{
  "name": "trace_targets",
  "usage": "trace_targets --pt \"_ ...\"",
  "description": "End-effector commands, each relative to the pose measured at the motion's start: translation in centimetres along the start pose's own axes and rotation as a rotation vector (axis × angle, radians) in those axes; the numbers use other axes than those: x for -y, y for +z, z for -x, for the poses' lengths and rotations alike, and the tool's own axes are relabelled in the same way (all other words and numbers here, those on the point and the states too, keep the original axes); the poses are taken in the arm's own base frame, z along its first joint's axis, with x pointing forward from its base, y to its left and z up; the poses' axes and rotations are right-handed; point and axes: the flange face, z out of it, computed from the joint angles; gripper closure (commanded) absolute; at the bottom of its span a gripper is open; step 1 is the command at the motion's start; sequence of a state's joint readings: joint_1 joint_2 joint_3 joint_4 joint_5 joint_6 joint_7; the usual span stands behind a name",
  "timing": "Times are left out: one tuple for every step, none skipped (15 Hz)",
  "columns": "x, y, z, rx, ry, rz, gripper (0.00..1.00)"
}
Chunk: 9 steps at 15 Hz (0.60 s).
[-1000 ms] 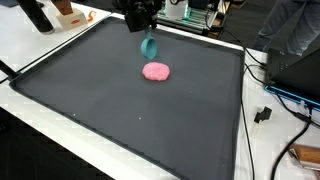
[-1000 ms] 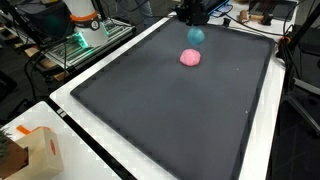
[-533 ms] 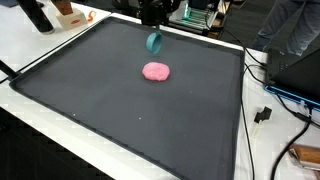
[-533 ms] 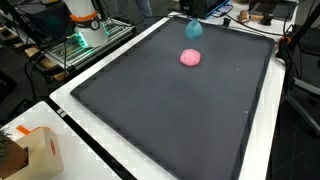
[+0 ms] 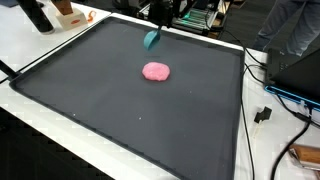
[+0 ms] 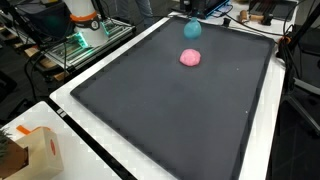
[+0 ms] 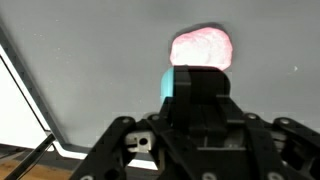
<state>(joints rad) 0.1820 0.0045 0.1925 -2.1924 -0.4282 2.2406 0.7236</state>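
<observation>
A pink lumpy object (image 5: 155, 71) (image 6: 190, 58) lies on the black mat (image 5: 120, 120) (image 6: 170, 120), towards its far side. Above and behind it hangs a small teal object (image 5: 151, 39) (image 6: 191, 29), clear of the mat, with my gripper (image 5: 157, 24) shut on it. Most of the gripper is cut off by the top edge in both exterior views. In the wrist view the dark gripper (image 7: 200, 80) fills the lower half. The teal object (image 7: 169, 83) shows at its left side and the pink object (image 7: 203, 48) lies beyond on the mat.
The mat covers a white table (image 5: 60, 135). A cardboard box (image 6: 35, 150) stands at one corner. Cables (image 5: 266, 112) lie along one side, and lit equipment (image 6: 85, 38) and a rack (image 5: 200, 14) stand past the far edge.
My gripper has risen and moved towards the mat's far edge, carrying the teal object with it. The pink object has stayed where it was.
</observation>
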Motion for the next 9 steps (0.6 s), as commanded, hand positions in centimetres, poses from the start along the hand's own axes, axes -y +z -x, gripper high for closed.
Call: trace_targets --pt "1.8 0.5 1.2 -0.072 0.017 0.137 0.75" --pt "2.3 0.9 1.5 -0.091 0.021 0.172 0.75" --pt "2.8 1.3 1.8 -0.105 0.026 0.205 0.75" --pt "3.3 1.8 2.0 -0.120 0.034 0.239 0.75" --pt "3.7 2.3 2.2 -0.133 0.043 0.273 0.75" --pt "4.2 2.8 2.3 -0.146 0.052 0.310 0.75" --pt "4.6 3.3 2.4 -0.153 0.058 0.342 0.75" --pt "5.0 3.8 2.4 -0.162 0.065 0.379 0.75" --pt "5.4 4.3 2.4 -0.166 0.070 0.410 0.75"
